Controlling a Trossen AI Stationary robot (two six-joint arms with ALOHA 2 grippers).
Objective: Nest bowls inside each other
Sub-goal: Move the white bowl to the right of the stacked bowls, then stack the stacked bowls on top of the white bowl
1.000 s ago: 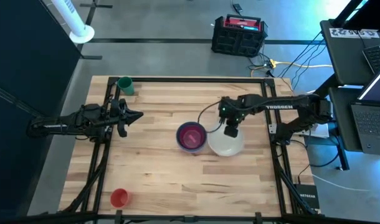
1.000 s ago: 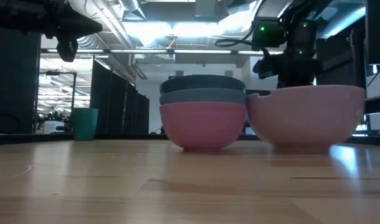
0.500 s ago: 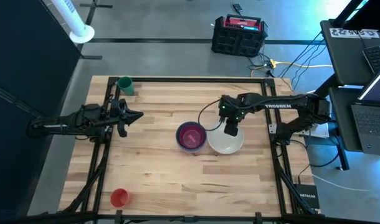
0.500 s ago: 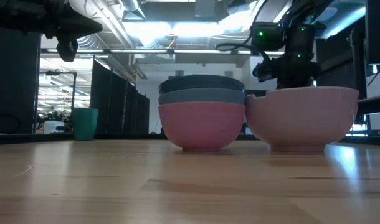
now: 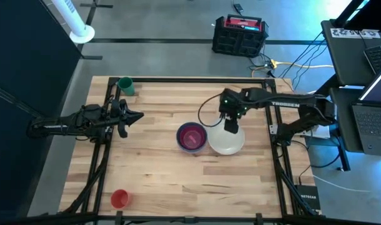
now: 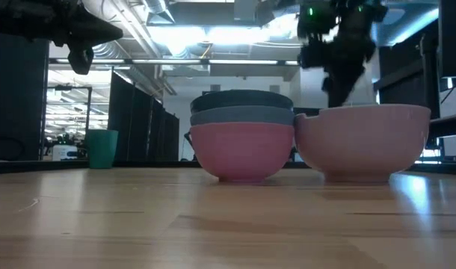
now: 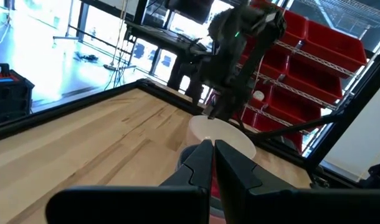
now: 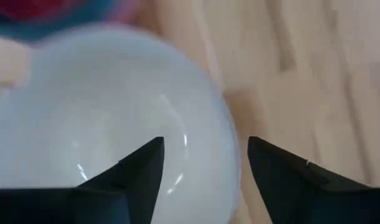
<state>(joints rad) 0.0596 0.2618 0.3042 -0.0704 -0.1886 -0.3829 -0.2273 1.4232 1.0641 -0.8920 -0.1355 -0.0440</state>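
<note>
From the high view, the white bowl (image 5: 226, 142) is seen right of table centre, touching the stack of smaller bowls (image 5: 192, 137) at its nine o'clock side — magenta innermost, darker rims around it. The two are set side by side, presumably so that the stack can be lifted into the white one next. The right gripper (image 5: 230, 125) is held over the white bowl's rim at about twelve o'clock, the arm stretched in from three o'clock with the wrist bent downward. The left gripper (image 5: 135, 115) is parked near the table's nine o'clock edge, arm raised and level. A green cup (image 5: 125, 85) stands towards eleven o'clock, a red cup (image 5: 119, 199) towards seven.

In the low view, the stack is shown with a pink bowl (image 6: 241, 149) outermost and grey-blue and dark rims above it; the white bowl (image 6: 364, 141) rests upright beside it, just touching. The right gripper (image 6: 340, 96) hangs clear above the rim, nothing gripped.

In the left wrist view, the left fingers (image 7: 201, 163) are seen pressed together — empty — and pointed at the white bowl (image 7: 222, 135).

In the right wrist view, the right fingers (image 8: 135, 177) are about half open, straddling the white bowl's wall (image 8: 230, 140), holding nothing.
</note>
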